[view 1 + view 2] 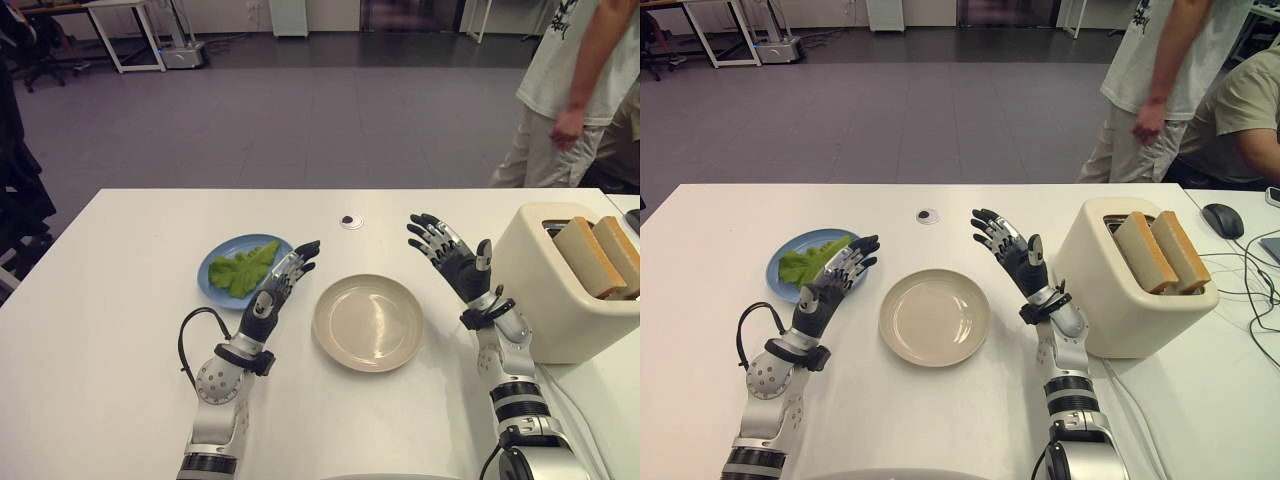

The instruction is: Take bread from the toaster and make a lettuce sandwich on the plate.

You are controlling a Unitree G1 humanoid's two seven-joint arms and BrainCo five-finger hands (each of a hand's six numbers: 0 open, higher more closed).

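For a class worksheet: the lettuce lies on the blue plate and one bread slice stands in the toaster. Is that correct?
No. Two bread slices stand in the toaster, as the right eye view shows. The lettuce does lie on the blue plate.

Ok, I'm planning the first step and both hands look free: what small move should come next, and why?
Probably move the right hand sideways to the toaster and its nearer bread slice. Both slices stand out of the slots, the cream plate is bare, and this open hand is beside the toaster, closer than the left hand.
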